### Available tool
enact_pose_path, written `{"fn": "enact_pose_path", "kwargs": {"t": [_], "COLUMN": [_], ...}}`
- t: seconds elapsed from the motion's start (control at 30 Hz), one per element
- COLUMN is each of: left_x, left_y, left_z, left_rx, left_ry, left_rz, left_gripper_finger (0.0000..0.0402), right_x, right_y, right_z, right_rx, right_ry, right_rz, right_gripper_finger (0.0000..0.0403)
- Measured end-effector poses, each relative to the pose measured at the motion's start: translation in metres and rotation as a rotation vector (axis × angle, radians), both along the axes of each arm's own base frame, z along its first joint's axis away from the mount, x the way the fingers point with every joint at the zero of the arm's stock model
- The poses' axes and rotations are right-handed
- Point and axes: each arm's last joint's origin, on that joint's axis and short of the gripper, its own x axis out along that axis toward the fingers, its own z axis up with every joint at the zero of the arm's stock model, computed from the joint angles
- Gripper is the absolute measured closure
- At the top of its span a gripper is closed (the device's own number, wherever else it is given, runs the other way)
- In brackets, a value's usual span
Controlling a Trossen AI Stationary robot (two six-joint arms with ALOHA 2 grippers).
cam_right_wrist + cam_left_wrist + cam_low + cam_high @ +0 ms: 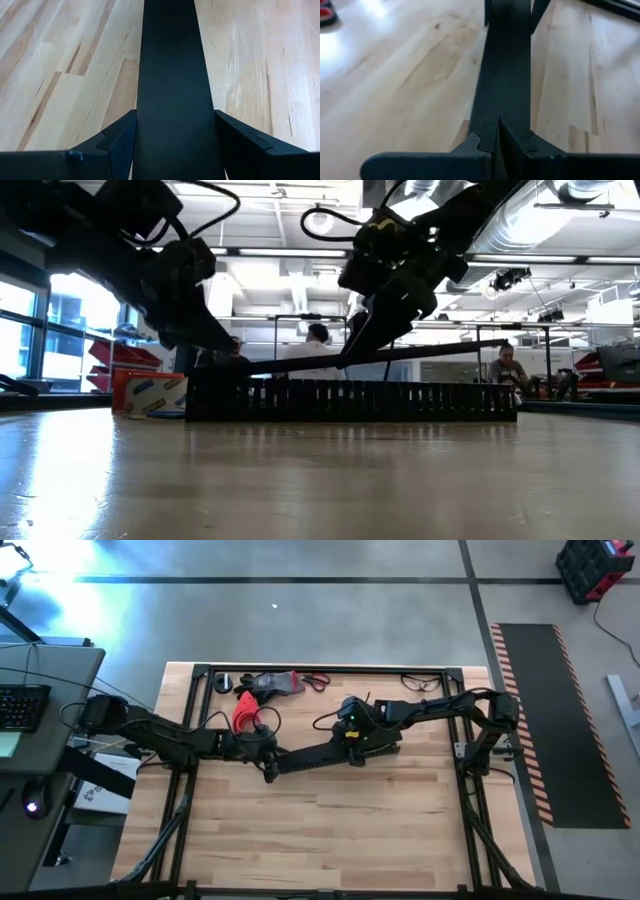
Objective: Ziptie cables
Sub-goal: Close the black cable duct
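A long black comb-toothed channel (350,402) lies across the middle of the table. Above it slants a flat black bar (430,350), its left end low over the channel and its right end higher. My right gripper (352,743) grips the bar around its middle. My left gripper (268,762) is shut, and its tips (498,131) stand over the bar's (505,75) left end. Black cables show on my arms. My left gripper's shut fingertips (490,137) stand on or just above the bar's top face (502,107) near its left end, slanting down from the table's left. Whether they touch it cannot be told. My right gripper pinches the bar's two long edges (141,125), one finger (117,137) on each side. The fingers lie across the bar and slant down from the table's right. The bar (172,75) is tilted; its right end is clear of the channel.
Red-handled tools (272,683) and a red coil (245,717) lie by the table's far edge. Glasses (420,682) lie at the far right. An orange box (150,392) stands left of the channel. People (318,345) work in the room behind. Bare wood fills the near half.
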Motion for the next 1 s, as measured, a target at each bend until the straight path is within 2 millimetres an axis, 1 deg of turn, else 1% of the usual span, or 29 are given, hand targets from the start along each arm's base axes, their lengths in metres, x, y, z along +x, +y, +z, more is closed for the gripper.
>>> {"fn": "enact_pose_path", "kwargs": {"t": [0.33, 0.57, 0.83, 1.0], "left_x": [0.014, 0.017, 0.017, 0.016], "left_y": [-0.007, -0.010, -0.011, -0.014], "left_z": [-0.030, -0.037, -0.039, -0.040], "left_rx": [-0.012, -0.010, -0.012, -0.001], "left_ry": [0.069, 0.065, 0.083, 0.087], "left_rz": [-0.010, -0.018, -0.026, -0.027], "left_gripper_finger": [0.0401, 0.0401, 0.0402, 0.0402], "right_x": [-0.002, -0.004, 0.004, 0.006], "right_y": [0.000, 0.004, 0.013, 0.014], "right_z": [-0.003, -0.005, -0.032, -0.035], "right_rx": [0.005, 0.008, -0.023, -0.038], "right_ry": [0.027, 0.060, 0.124, 0.124], "right_rz": [0.000, 0.004, 0.012, 0.010], "right_gripper_finger": [0.0188, 0.0188, 0.0189, 0.0189]}}
